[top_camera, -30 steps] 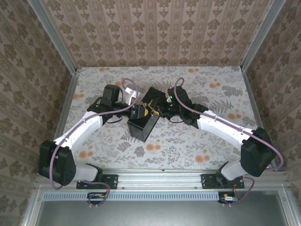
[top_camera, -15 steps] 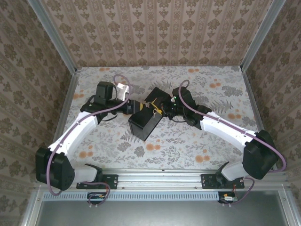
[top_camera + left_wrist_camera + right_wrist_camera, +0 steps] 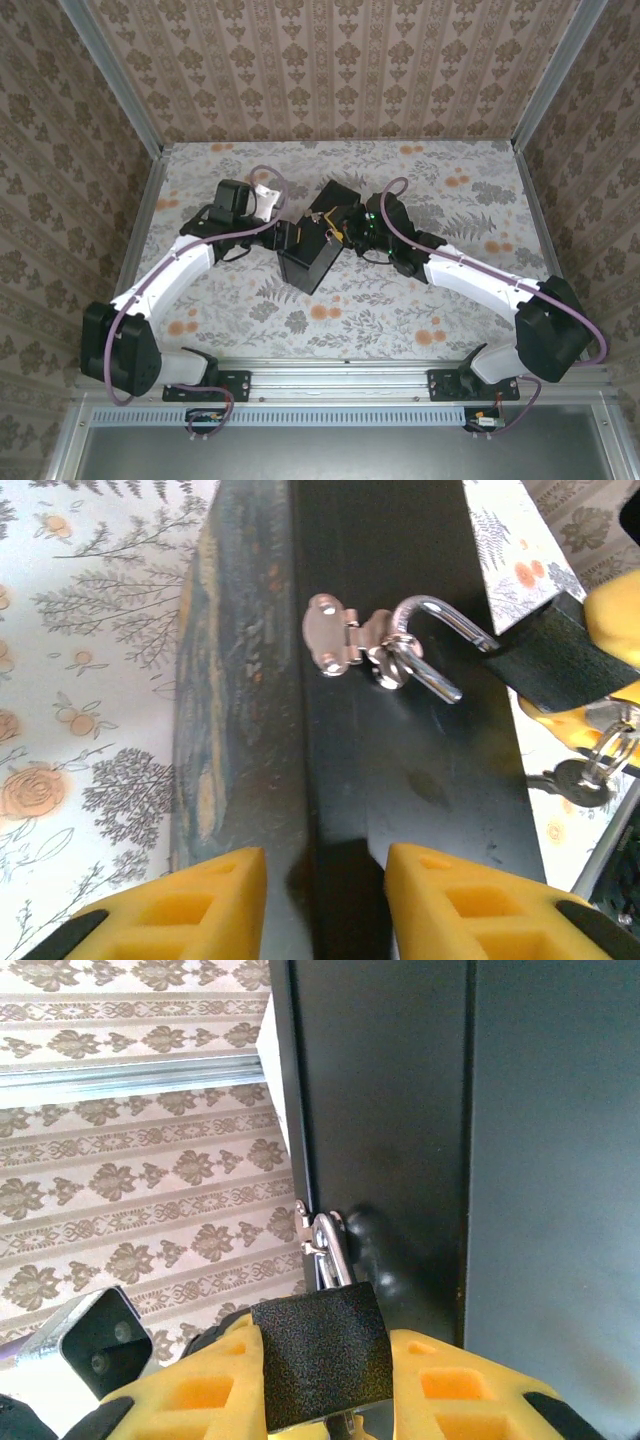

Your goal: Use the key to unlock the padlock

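Top external: L gripper is back against the L end of the box, which sits mid-worktop, a bit toward the far edge. 0.5 s ago it had swung off toward the L edge, clear of the box. The box has barely shifted.

Left wrist: its fingers stand apart astride the box's near end, where the painted lid meets the black front. Can't tell if they pinch or just brace.

Further R on the front is the hasp w/ the shackle through its loop. The short leg seems to end free, just short of the padlock body, so prob. already sprung. That's a guess; the angle is poor.

R gripper hasn't let go and is clamped on the padlock body. The key hangs on its ring below the padlock.

Meaning: box steadied again, so next is prob. unhooking the shackle from the hasp.
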